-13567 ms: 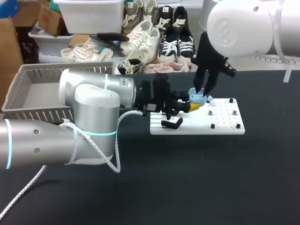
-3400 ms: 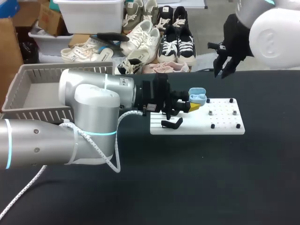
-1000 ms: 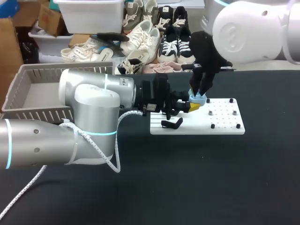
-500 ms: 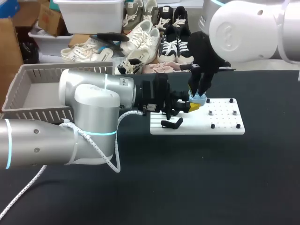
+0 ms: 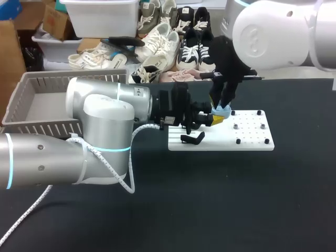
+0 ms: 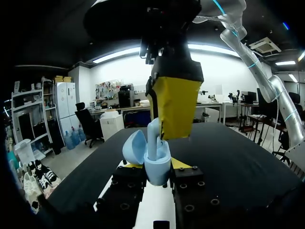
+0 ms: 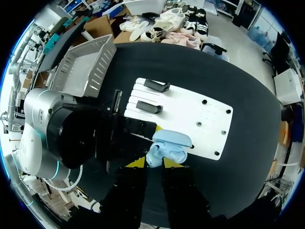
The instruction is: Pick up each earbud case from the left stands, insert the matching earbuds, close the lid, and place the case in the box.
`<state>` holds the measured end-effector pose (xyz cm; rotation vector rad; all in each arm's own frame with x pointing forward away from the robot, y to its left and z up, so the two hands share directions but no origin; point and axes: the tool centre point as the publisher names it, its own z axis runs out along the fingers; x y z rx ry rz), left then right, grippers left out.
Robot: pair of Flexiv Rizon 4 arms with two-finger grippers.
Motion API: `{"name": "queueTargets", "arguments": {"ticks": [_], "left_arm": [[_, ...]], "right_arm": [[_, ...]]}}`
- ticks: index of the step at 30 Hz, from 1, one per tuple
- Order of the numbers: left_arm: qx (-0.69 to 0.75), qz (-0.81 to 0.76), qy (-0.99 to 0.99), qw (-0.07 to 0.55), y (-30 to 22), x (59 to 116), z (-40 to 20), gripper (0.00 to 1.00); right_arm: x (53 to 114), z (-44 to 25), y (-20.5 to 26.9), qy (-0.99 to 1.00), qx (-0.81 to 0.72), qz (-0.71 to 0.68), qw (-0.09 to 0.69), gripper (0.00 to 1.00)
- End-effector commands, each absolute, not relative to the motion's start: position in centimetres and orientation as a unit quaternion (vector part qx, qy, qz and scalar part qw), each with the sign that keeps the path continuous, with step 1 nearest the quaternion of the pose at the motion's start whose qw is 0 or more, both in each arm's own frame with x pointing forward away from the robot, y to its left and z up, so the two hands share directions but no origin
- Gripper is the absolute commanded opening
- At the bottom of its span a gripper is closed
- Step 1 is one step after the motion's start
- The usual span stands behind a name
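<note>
My left gripper (image 5: 216, 116) is shut on a light-blue earbud case (image 5: 222, 111), held just above the middle of the white board (image 5: 252, 134). The left wrist view shows the case (image 6: 158, 167) between my left gripper's yellow tips, lid (image 6: 134, 146) tipped open. My right gripper (image 5: 222, 104) comes straight down onto it. One yellow finger (image 6: 176, 102) presses a light-blue earbud (image 6: 153, 138), whose stem stands in the case. In the right wrist view the case (image 7: 169, 143) lies right under my right gripper (image 7: 153, 163).
Two black stands (image 7: 156, 86) (image 7: 149, 107) sit on the white board (image 7: 190, 112), and small black pegs (image 5: 238, 140) dot its right half. A grey slatted basket (image 5: 31, 123) stands at the table's far left, behind my left arm (image 5: 100, 131).
Over the last second my right gripper has shifted slightly left over the case. Seconds earlier it was raised at the back right. My left arm has kept still.
</note>
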<state>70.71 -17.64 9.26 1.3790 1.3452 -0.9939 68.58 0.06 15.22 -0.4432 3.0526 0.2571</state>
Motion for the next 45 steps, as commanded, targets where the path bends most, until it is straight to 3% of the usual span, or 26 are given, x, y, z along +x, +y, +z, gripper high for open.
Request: {"name": "queueTargets", "arguments": {"ticks": [1, 45], "left_arm": [[0.562, -0.405, 0.547, 0.470, -17.64, 70.66, 9.23, 0.00], [0.562, -0.405, 0.547, 0.470, -17.64, 70.66, 9.23, 0.00]], "right_arm": [[68.58, 15.14, 0.21, 0.986, -0.143, 0.081, 0.020, 0.00], [68.44, 14.82, -0.58, 0.988, -0.127, 0.082, 0.013, 0.00]]}}
